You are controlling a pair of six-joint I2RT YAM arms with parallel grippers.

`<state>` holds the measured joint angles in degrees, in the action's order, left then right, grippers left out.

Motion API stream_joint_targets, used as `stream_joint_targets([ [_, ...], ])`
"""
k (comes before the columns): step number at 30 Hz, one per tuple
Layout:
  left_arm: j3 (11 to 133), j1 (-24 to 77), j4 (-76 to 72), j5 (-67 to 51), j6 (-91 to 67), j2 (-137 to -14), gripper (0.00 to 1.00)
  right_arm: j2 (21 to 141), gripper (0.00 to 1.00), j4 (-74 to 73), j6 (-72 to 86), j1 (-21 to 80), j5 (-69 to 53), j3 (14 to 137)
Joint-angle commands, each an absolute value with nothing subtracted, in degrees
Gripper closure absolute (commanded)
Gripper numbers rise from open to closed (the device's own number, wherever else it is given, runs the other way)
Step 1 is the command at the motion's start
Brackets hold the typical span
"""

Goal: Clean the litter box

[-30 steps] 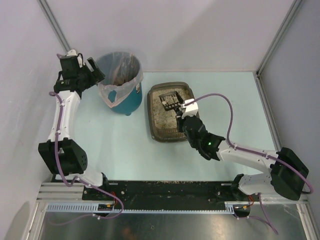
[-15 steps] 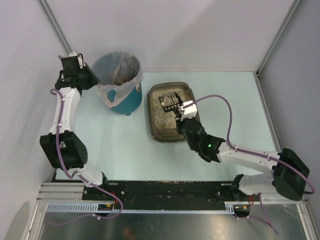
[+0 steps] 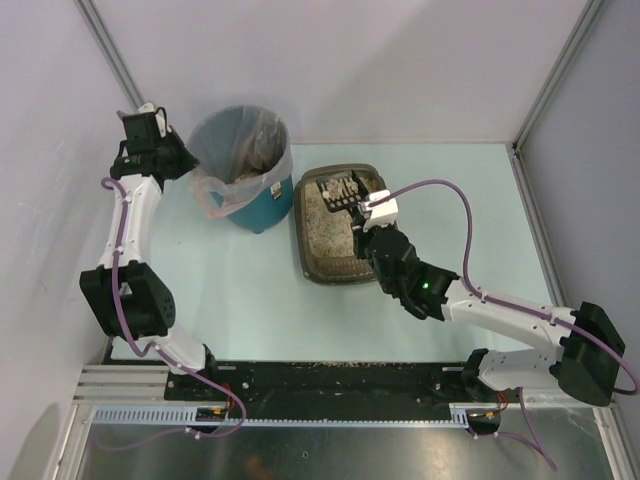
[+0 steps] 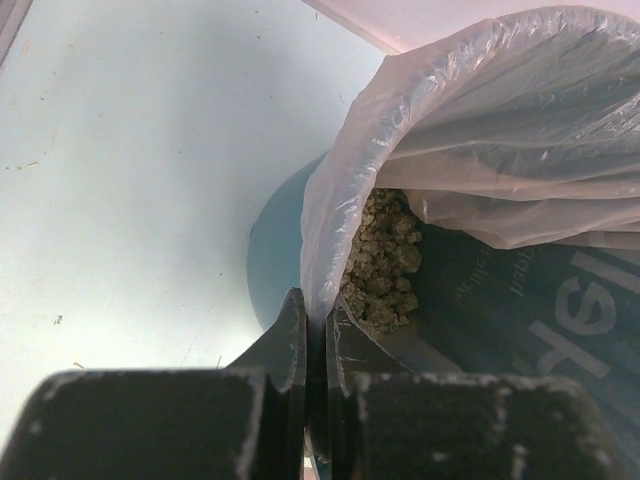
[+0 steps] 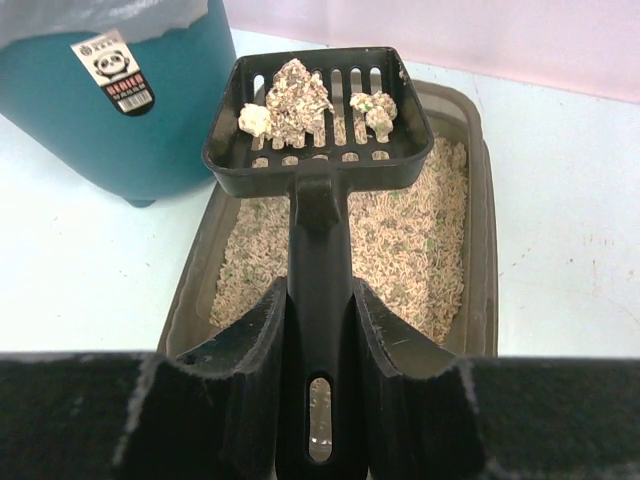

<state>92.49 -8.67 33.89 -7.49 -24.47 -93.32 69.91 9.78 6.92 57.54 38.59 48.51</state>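
The litter box [image 3: 303, 243], a shallow grey-brown tray of beige granules, lies mid-table; its rim [image 5: 486, 230] also shows in the right wrist view. My right gripper [image 5: 320, 305] is shut on the handle of a black slotted scoop [image 5: 322, 150]. The scoop hovers over the far end of the tray with pale clumps [image 5: 298, 98] in it. From above, the scoop [image 3: 338, 190] and right gripper [image 3: 365, 215] sit beside the teal bin [image 3: 252, 208]. My left gripper [image 4: 317, 312] is shut on the bin's clear liner edge [image 4: 330, 220] at the bin's left rim, seen from above as the left gripper [image 3: 186, 160].
Lumpy waste [image 4: 385, 255] lies inside the lined bin. The bin [image 5: 120, 110] stands just left of the litter box, nearly touching it. White walls and metal posts close off the back and sides. Both arm bases sit on the black rail [image 3: 330, 378] at the near edge.
My left gripper has closed from wide open onto the liner at the bin's left rim. The bin has shifted slightly towards the tray. The right arm has carried the scoop a little farther back.
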Motion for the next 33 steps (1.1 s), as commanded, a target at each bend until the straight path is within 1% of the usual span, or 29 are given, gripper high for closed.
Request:
stream_joint_targets([
  [1, 96.15, -8.79, 32.08, -11.6, -24.61, -88.6, 1.0, 68.73, 1.0, 10.55, 4.66, 57.92, 40.52, 53.78],
  [12, 99.14, -9.14, 34.54, -13.27, -24.87, -83.32, 1.0, 67.94, 1.0, 7.12, 0.53, 58.36, 41.04, 60.2],
  [18, 95.37, -8.35, 34.54, -14.59, -24.87, -79.37, 1.0, 68.46, 1.0, 6.24, 0.17, 58.53, 37.45, 65.64],
  [26, 87.63, -6.07, 34.54, -14.85, -22.85, -74.19, 1.0, 74.61, 1.0, 7.82, -4.64, 59.15, 32.79, 72.68],
  [30, 85.17, -5.71, 34.37, -15.2, -22.41, -72.25, 1.0, 78.48, 1.0, 8.79, -10.09, 59.33, 26.04, 74.53],
  [33, 84.2, -5.27, 34.36, -15.47, -22.06, -71.11, 1.0, 80.68, 1.0, 11.24, -12.03, 59.41, 23.21, 74.88],
])
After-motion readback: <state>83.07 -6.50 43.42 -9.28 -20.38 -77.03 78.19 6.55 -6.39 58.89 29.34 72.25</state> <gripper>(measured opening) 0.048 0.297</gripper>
